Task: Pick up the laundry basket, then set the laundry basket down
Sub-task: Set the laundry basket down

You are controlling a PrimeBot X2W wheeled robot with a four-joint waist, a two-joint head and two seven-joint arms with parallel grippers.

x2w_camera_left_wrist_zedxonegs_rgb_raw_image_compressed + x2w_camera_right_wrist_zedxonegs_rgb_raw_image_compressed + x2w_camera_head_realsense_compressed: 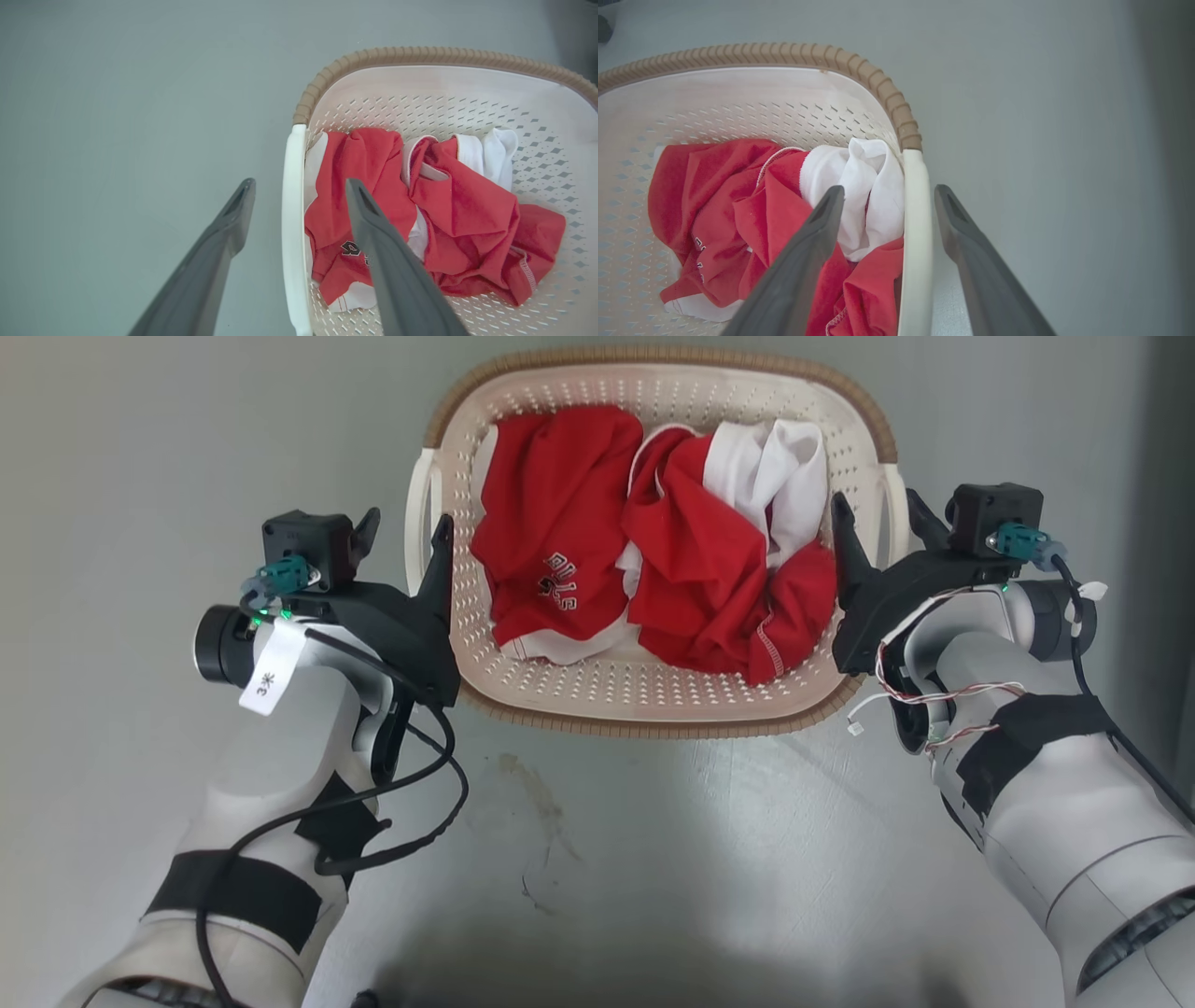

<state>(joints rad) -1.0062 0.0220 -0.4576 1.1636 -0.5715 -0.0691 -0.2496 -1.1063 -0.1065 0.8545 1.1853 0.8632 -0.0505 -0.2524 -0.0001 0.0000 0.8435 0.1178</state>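
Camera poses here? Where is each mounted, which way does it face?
Head view: on the head, looking down at the laundry basket; both forearms, left claw, right claw show.
Left wrist view: on the left wrist, looking along its fingers, which straddle the left handle.
Right wrist view: mirrored, fingers straddling the right handle.
Both wrist views share the red clothes.

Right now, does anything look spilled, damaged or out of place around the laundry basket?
Nothing spilled: the clothes lie crumpled inside the laundry basket. A dirty scuff marks the floor before it, and thin wires hang loose off the right forearm.
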